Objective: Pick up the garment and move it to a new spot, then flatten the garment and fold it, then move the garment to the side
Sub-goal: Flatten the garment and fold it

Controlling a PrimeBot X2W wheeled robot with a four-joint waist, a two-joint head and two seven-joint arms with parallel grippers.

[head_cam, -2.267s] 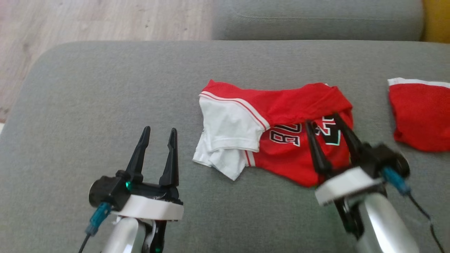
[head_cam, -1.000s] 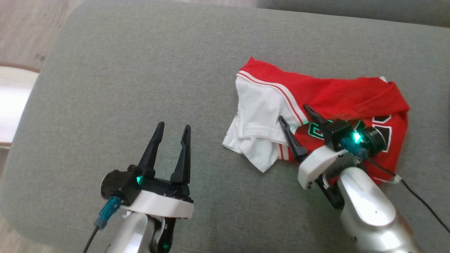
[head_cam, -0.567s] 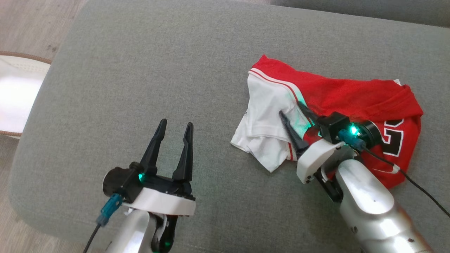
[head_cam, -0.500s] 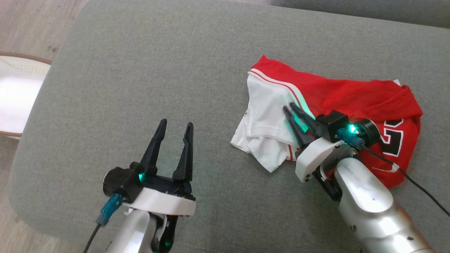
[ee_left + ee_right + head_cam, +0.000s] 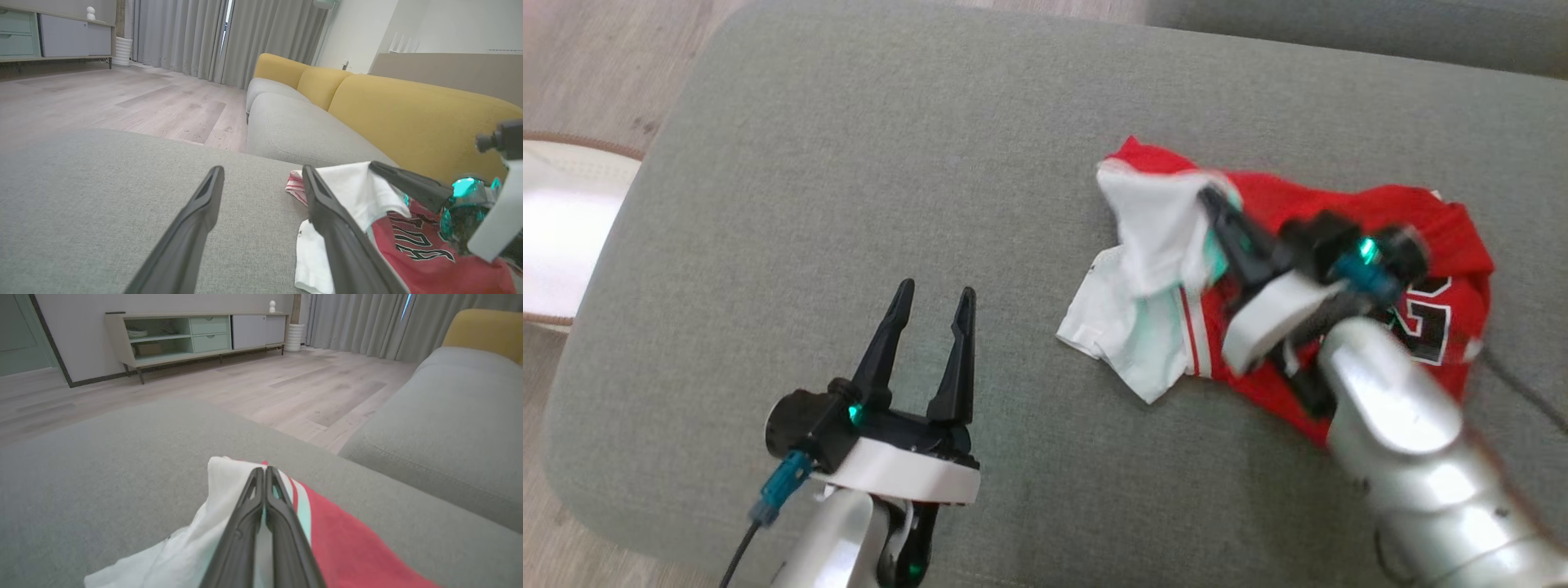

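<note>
Right gripper (image 5: 1207, 196) is pinching the jersey (image 5: 1152, 233) at its white sleeve. Its fingers are pressing together on the cloth, clearest in the right wrist view (image 5: 264, 470). The pinched sleeve is standing up off the grey cushion (image 5: 890, 155). The red body with numbers is lying crumpled on the cushion under the right arm, right of centre in the head view. Left gripper (image 5: 935, 290) is hovering over bare cushion left of the jersey, fingers apart, gripping nothing. The right arm is showing blurred.

garment (image 5: 1152, 233) on cushion (image 5: 890, 163), right side | right end effector (image 5: 1207, 196) on garment | left end effector (image 5: 935, 290) left of garment
</note>
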